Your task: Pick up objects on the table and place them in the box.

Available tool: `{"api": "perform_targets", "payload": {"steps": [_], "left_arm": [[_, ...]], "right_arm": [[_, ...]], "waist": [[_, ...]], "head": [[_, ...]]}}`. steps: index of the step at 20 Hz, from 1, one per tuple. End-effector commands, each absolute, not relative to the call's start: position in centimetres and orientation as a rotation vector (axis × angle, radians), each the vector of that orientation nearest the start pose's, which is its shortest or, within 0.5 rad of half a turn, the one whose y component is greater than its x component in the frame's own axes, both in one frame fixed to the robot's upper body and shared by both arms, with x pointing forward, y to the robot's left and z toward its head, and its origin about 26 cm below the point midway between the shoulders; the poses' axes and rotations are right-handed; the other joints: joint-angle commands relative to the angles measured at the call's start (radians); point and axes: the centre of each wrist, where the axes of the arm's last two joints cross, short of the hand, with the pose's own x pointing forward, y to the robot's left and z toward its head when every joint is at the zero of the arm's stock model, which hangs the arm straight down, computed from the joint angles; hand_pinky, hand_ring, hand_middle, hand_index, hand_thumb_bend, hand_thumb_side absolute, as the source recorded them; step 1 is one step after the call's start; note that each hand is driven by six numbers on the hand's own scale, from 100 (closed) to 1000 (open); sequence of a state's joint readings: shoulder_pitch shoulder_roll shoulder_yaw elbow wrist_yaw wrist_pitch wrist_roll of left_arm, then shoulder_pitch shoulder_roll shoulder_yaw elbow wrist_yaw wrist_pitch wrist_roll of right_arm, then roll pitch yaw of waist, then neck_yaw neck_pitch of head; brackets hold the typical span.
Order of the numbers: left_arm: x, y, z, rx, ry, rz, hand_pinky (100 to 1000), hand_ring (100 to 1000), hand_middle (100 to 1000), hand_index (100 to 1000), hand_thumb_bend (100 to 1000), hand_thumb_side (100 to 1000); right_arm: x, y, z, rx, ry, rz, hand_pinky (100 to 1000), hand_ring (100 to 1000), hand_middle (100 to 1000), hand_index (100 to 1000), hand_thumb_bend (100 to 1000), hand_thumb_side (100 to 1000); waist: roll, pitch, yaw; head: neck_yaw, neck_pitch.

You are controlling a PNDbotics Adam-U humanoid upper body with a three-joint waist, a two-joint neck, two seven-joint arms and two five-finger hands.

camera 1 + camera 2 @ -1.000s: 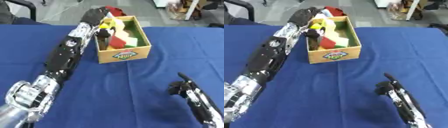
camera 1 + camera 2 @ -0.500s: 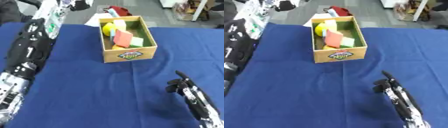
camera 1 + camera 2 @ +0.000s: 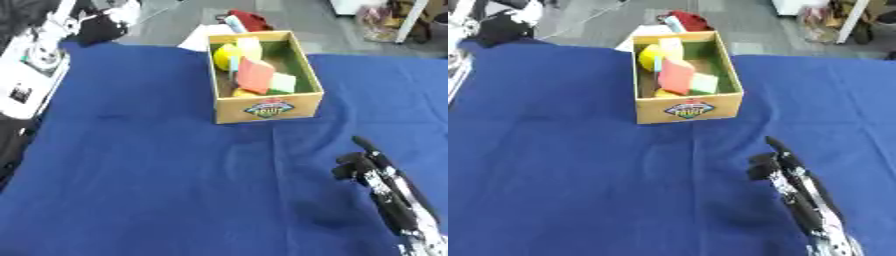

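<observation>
Surface: table point(image 3: 157, 170) covered in a blue cloth, faintly creased; grey floor lay beyond its far edge.
Room: a red item point(image 3: 249, 20) with a pale blue piece beside it sat on the floor just behind the box.
Right robot hand point(image 3: 378, 172): hovered above the cloth near the lower right corner, fingers partly bent and relaxed, pointing away toward the far edge; it held nothing.
Left robot hand point(image 3: 502, 26): up at the far left corner, off the table edge; dark and blurred, could not tell whether its fingers were apart or curled.
Box point(image 3: 262, 107): cardboard, green-lined, label on the near wall; stood on the table well ahead of the right robot hand and slightly to its left. Long axis ran near-to-far, open top facing up.
Contents: yellow round object point(image 3: 227, 54) at the far left of the box, a pale yellow block point(image 3: 249, 47), a red-pink block point(image 3: 255, 76) leaning in the middle, a pale green block point(image 3: 283, 82) to its right.
Obstructions: bare cloth lay between the right robot hand and the box.
</observation>
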State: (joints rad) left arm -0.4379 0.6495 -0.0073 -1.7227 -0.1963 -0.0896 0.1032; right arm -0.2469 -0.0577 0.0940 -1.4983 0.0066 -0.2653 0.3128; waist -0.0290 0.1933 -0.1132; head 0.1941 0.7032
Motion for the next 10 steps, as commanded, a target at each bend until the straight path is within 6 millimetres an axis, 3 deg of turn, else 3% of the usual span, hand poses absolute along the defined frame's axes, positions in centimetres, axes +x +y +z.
{"api": "perform_targets", "payload": {"steps": [1,5,10], "left_arm": [[32.7,32.5,21.3,0.64,-2.235,-0.477,741,656,625,813,100,643],[31.1,32.1,16.3,0.531,-2.146,-0.351,742,662,634,824,100,776],[30.3,31.2,13.0,0.445,-2.077,-0.303,740,651,628,821,100,855]], "right_arm": [[33.8,-20.3,4.9,0.294,-1.997,0.495,645,645,657,1000,100,666],[33.8,-20.5,5.1,0.282,-2.015,0.464,645,644,656,1000,100,646],[33.9,-20.8,5.4,0.257,-2.039,0.43,645,643,655,1000,100,621]], "waist": [[-0.01,-0.022,0.004],[-0.019,-0.021,0.007],[-0.03,-0.019,0.01]], "head": [[-0.001,0.013],[-0.012,0.044],[-0.032,0.066]]}}
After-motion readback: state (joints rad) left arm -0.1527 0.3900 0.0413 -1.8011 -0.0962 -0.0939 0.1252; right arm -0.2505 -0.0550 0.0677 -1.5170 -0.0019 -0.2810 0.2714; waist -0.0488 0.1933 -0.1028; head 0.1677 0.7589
